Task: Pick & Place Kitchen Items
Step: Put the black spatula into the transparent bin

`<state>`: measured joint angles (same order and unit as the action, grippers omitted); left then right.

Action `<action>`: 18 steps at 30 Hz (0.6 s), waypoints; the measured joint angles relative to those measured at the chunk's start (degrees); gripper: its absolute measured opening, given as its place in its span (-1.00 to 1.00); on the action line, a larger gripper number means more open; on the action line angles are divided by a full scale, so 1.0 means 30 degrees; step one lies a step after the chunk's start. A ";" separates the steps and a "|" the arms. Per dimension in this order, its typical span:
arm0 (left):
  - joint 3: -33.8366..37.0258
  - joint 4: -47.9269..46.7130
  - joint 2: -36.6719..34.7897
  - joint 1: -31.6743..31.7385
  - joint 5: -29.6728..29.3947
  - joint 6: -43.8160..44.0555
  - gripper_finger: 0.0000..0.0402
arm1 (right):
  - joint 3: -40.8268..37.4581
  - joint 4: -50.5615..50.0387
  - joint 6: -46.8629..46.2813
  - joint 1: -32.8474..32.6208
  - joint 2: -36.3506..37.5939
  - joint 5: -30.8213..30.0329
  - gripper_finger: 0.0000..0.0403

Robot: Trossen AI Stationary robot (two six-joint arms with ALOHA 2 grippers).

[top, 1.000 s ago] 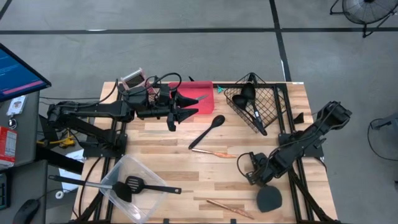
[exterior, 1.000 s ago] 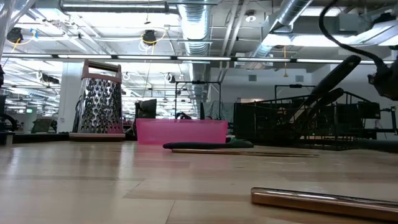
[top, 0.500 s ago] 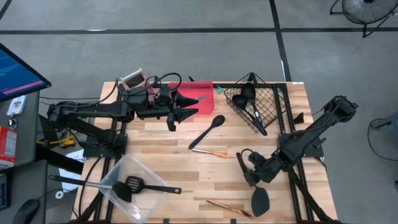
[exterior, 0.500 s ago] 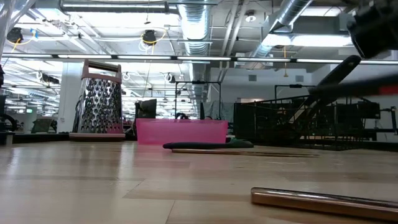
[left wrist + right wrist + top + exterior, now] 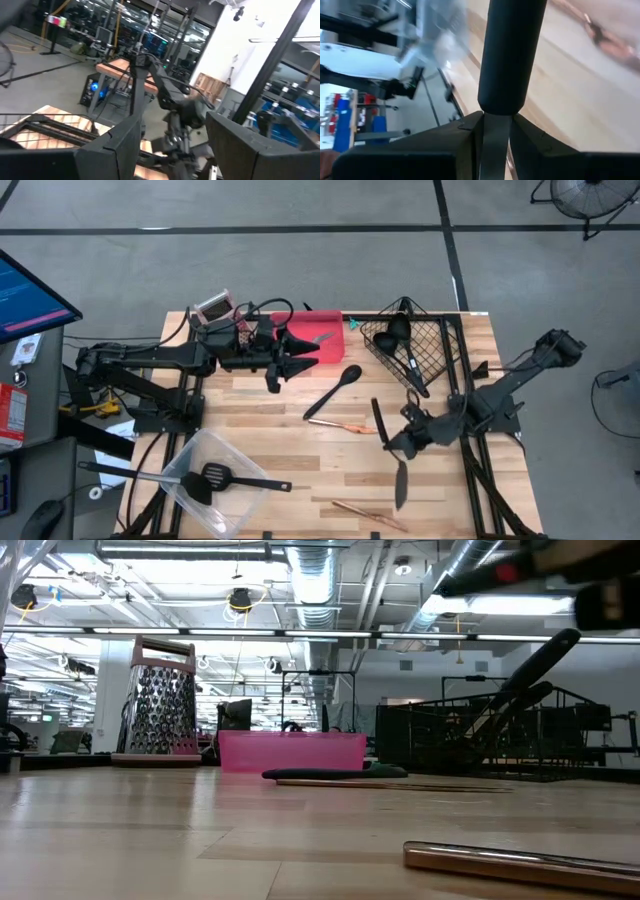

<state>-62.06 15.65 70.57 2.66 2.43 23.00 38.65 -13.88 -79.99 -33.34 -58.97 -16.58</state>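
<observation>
Black spatula (image 5: 401, 480) clamped in my right gripper (image 5: 408, 442), near wire basket (image 5: 420, 345). Neck grip: could twist, slip. Left gripper (image 5: 283, 360) open, idle.

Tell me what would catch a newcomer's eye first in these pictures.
The right gripper near the table's front right, shut on a black spatula held clear of the wood, would draw the eye first. Next comes the wire basket at the back right with black utensils leaning in it, and the pink tray at the back centre, where the left gripper hovers open. A clear bin at the front left holds a slotted turner.
</observation>
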 joint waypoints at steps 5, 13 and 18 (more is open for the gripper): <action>0.0000 0.0129 0.0000 -0.0007 0.0408 0.0150 0.02 | 0.0007 0.2206 0.3334 0.1708 0.0618 0.0015 -0.64; 0.0000 0.1569 0.0000 0.0467 0.2027 0.1258 0.02 | 0.0007 0.6608 0.8433 0.3941 0.1090 0.0642 -0.64; 0.0000 0.3657 0.0000 0.1246 0.3565 0.1954 0.02 | 0.0007 0.9591 1.0461 0.5109 0.1090 0.2172 -0.64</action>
<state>-62.06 26.61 70.57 6.40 13.12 28.86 38.68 14.89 -48.61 -18.01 -55.70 -10.06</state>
